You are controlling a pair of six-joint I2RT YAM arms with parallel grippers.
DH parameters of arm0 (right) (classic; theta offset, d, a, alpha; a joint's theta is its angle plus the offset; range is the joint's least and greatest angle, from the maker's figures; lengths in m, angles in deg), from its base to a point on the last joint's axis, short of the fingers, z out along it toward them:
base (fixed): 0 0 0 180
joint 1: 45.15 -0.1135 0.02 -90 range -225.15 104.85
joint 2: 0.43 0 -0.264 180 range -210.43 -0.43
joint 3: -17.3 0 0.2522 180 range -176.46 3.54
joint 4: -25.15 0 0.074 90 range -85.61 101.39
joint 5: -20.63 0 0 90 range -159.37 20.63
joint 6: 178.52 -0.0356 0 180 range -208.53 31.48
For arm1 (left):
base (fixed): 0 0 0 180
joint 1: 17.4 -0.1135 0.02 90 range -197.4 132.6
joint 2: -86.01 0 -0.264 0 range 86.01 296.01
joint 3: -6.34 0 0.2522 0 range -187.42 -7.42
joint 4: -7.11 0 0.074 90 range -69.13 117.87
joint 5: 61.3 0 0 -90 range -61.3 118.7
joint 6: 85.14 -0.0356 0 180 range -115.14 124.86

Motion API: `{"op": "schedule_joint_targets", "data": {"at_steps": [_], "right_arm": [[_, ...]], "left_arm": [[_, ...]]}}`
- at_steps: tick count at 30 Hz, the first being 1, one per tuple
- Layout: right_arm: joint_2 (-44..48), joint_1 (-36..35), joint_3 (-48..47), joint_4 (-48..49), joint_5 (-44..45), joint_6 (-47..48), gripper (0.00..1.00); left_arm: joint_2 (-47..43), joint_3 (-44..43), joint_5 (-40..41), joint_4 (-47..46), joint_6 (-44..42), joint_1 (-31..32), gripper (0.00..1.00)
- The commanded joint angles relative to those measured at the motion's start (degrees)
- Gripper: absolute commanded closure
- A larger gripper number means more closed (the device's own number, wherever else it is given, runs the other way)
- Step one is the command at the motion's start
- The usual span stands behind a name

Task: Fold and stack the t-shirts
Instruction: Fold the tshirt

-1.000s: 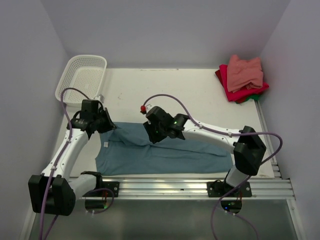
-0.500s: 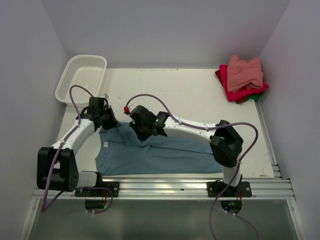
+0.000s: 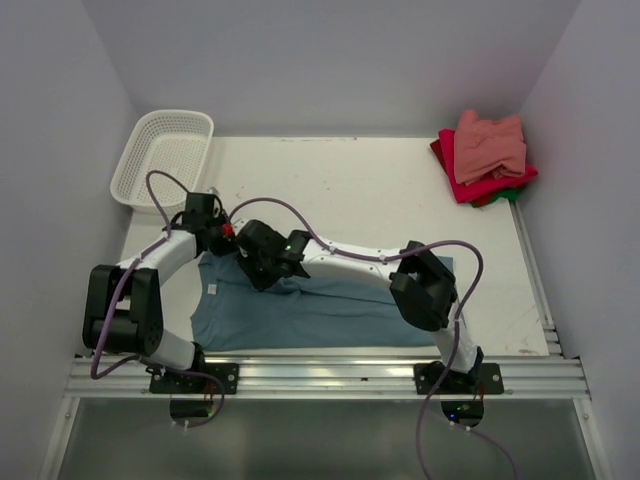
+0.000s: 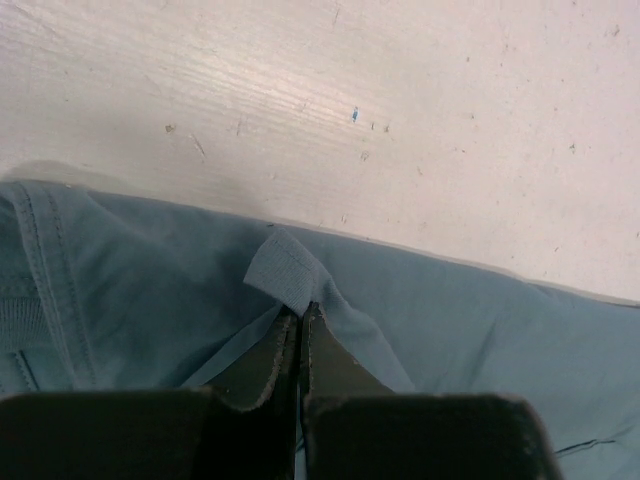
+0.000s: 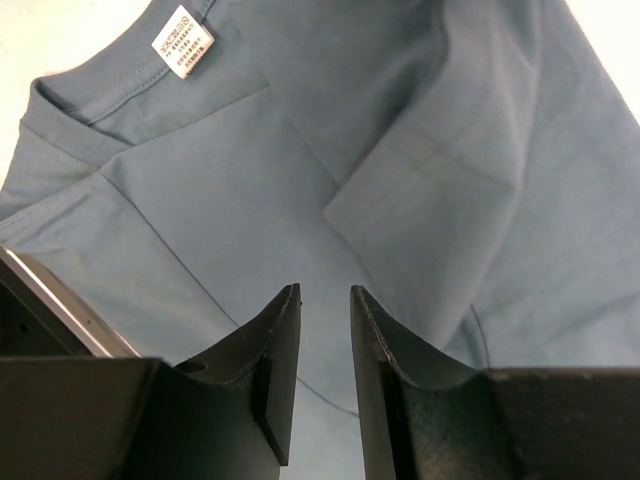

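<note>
A dusty teal-blue t-shirt [image 3: 330,310] lies spread along the near edge of the table, collar to the left. My left gripper [image 3: 222,240] is at its far left corner, shut on a pinched fold of the teal fabric [image 4: 290,275]. My right gripper [image 3: 262,272] hovers just beside it over the shirt's upper left part. Its jaws stand a little apart over the cloth [image 5: 400,150] with nothing between them, and the white neck label [image 5: 183,40] shows ahead. The folded salmon-pink, red and green t-shirts [image 3: 485,155] are stacked at the far right corner.
A white mesh basket [image 3: 165,155] stands at the far left corner. Bare white tabletop [image 3: 360,190] lies between the teal shirt and the stack. The right arm's elbow [image 3: 422,290] rests above the shirt's right half. A metal rail [image 3: 330,375] runs along the near edge.
My right gripper has travelled left across the teal shirt, ending close to the left gripper. The left gripper, holding the fabric, has shifted slightly away and to the right.
</note>
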Motion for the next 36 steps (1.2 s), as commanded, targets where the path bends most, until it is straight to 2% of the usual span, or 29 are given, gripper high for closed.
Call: {"op": "schedule_joint_targets", "data": {"at_steps": [1,18,29,36], "right_arm": [[-2.61,-0.94,-3.73,-0.21,0.41,0.20,0.69],[-13.43,-1.30,-15.07,-3.99,7.01,2.13,0.65],[-15.28,-1.30,-13.76,-3.03,8.50,2.05,0.75],[-16.15,-1.21,-13.14,-2.15,9.47,2.05,0.71]], "left_arm": [[1.29,-0.91,0.55,-4.80,1.97,-0.47,1.00],[1.21,0.40,-1.12,-7.27,2.32,-1.00,1.00],[0.59,0.93,-2.26,-7.27,1.97,-1.17,1.00],[-0.28,1.20,-2.79,-7.00,2.15,-1.26,1.00]]}}
